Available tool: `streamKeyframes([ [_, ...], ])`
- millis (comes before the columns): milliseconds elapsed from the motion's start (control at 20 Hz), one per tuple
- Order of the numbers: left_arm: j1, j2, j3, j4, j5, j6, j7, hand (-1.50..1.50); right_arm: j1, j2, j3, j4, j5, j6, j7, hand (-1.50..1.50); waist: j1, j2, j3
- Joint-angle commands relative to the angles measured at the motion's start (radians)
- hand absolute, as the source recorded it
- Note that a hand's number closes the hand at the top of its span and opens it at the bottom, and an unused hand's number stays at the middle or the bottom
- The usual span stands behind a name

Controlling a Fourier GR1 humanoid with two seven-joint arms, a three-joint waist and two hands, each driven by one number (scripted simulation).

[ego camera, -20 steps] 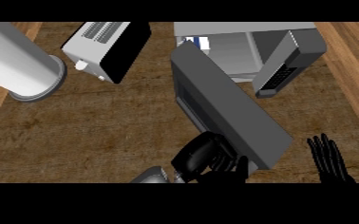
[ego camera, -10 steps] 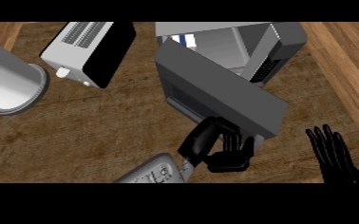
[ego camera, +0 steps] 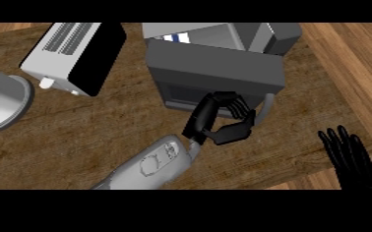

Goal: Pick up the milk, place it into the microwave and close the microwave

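Pressing curled, empty fingers against the microwave door (ego camera: 214, 73) at twelve o'clock, the left hand (ego camera: 222, 120) is placed to shut it on the milk (ego camera: 173, 38) glimpsed inside, while the right hand (ego camera: 347, 152) rests straight-fingered at four o'clock.

Microwave (ego camera: 218, 54) stands at the rear centre of the counter (ego camera: 87, 128), its door (ego camera: 214, 73) swung across the front of the cavity. Milk (ego camera: 172, 38) sits inside, at the cavity's left. Toaster (ego camera: 73, 56) stands left of the microwave, apart from it. Left hand (ego camera: 222, 120) is against the door's near edge. Right hand (ego camera: 347, 152) shows at the lower right edge.
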Motion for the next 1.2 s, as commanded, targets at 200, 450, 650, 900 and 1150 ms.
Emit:
streamKeyframes([
  [200,-0.107,0.0,0.098,0.094,0.143,0.043,-0.089,1.5,0.007,-0.04,0.031,-0.087,-0.067,0.078,0.036,-1.5,-0.057,0.026,-0.002],
  [450,-0.183,0.0,0.137,0.16,0.2,0.039,-0.126,1.5,0.016,-0.054,0.026,-0.131,-0.11,0.076,0.065,-1.5,-0.088,0.029,0.001],
  [650,-0.229,0.0,0.163,0.222,0.232,0.034,-0.153,1.5,0.016,-0.072,0.022,-0.159,-0.138,0.078,0.093,-1.5,-0.102,0.039,0.001],
  [900,-0.215,0.0,0.163,0.247,0.264,0.041,-0.206,1.5,0.025,-0.095,0.016,-0.198,-0.168,0.093,0.106,-1.5,-0.123,0.045,0.001],
  [1150,-0.238,0.0,0.171,0.26,0.286,0.045,-0.231,1.5,0.04,-0.118,0.01,-0.215,-0.199,0.115,0.12,-1.5,-0.133,0.045,0.004],
])
